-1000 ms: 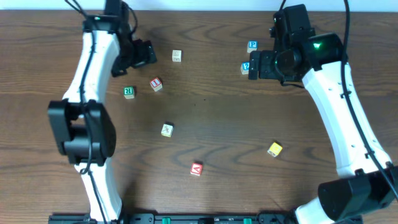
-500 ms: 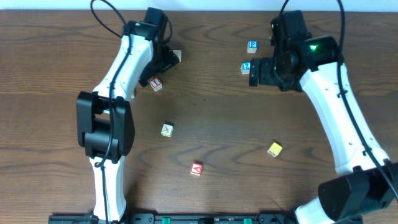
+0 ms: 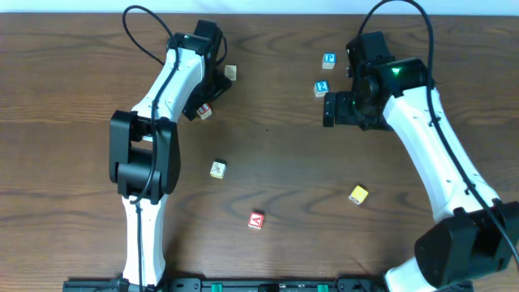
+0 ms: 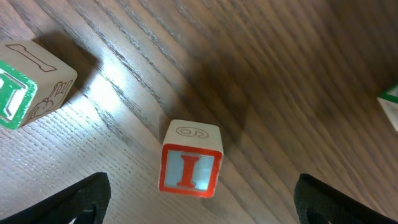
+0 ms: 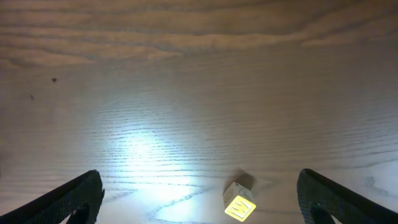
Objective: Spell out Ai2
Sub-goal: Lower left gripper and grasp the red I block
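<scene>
step: left fingers [image 4: 84, 200] hovering spread wide over red I block [image 4: 189, 171], gripping nothing | right fingers [image 5: 74, 196] idling open, empty | next: likely lowering squarely astride the block

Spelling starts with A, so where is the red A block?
Overhead view: the red A block lies front-centre, between the cream block and the yellow block, touching neither.

White arm links [image 3: 434, 142], black joints [image 3: 138, 162], green light [image 3: 397, 70]
</scene>
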Controlling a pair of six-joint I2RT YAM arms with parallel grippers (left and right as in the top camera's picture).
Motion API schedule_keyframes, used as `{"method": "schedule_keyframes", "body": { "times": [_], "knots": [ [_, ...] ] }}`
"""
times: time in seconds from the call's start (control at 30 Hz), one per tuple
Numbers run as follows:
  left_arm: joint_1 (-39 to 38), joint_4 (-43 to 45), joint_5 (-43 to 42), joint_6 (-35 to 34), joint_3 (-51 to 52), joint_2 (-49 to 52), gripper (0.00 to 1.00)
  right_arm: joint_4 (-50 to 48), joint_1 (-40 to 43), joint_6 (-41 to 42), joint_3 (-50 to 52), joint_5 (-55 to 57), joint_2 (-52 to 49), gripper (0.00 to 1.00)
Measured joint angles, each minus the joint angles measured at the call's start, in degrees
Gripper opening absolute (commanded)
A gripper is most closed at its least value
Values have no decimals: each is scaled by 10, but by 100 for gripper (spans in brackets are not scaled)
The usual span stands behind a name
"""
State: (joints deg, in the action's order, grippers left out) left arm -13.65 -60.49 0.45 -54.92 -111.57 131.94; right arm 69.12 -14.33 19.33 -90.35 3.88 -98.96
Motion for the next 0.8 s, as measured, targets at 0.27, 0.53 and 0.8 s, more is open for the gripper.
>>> {"method": "schedule_keyframes", "body": {
  "times": [0.27,0.53,0.8],
  "knots": [
    [1,-3,0,-8,0,1,86,0,0,0,1,0,0,99],
    [10,-8,0,-8,3,1,85,0,0,0,1,0,0,99],
    [12,23,-5,-7,44,4,60,1,0,0,1,0,0,99]
  ]
}}
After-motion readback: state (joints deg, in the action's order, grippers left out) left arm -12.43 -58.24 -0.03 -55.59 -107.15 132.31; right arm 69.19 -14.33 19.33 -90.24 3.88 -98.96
